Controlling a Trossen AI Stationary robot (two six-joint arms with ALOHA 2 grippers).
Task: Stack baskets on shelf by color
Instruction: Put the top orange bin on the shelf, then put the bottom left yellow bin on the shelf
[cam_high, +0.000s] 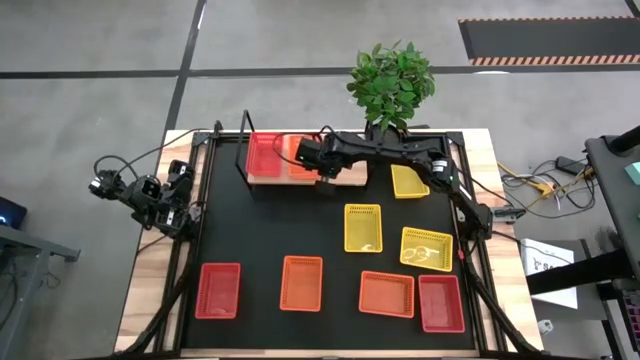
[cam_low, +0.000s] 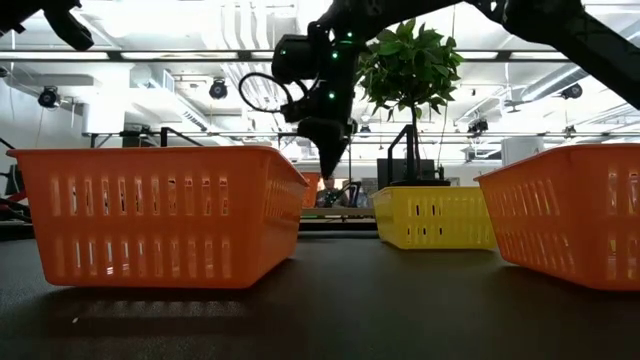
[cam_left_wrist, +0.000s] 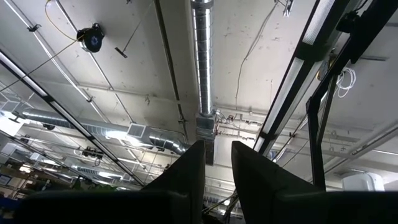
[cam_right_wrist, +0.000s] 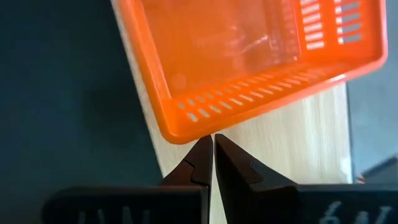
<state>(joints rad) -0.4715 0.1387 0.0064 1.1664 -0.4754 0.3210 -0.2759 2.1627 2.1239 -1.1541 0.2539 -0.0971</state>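
Observation:
The shelf, a light-wood board (cam_high: 352, 172), lies at the table's far edge with its black frame (cam_high: 245, 150) at the left end. A red basket (cam_high: 263, 155) and an orange basket (cam_high: 301, 160) stand side by side on it. My right gripper (cam_right_wrist: 213, 138) is shut and points down over the board. It is at the orange basket's right edge, and it also shows in the high view (cam_high: 326, 182) and the low view (cam_low: 333, 172). My left gripper (cam_left_wrist: 217, 155) is open and empty, folded back at the table's left edge (cam_high: 165, 195) and pointing at the ceiling. My right gripper's shut fingertips (cam_right_wrist: 205, 146) stand right beside the orange basket's right rim, coming from above. I cannot tell whether they touch it. The basket sits flat on the board.
Three yellow baskets (cam_high: 409, 180) (cam_high: 363, 227) (cam_high: 426, 248) lie right of centre. Along the near edge lie a red basket (cam_high: 219, 290), two orange baskets (cam_high: 301, 283) (cam_high: 386, 293) and another red one (cam_high: 441, 303). A potted plant (cam_high: 390, 85) stands behind the shelf.

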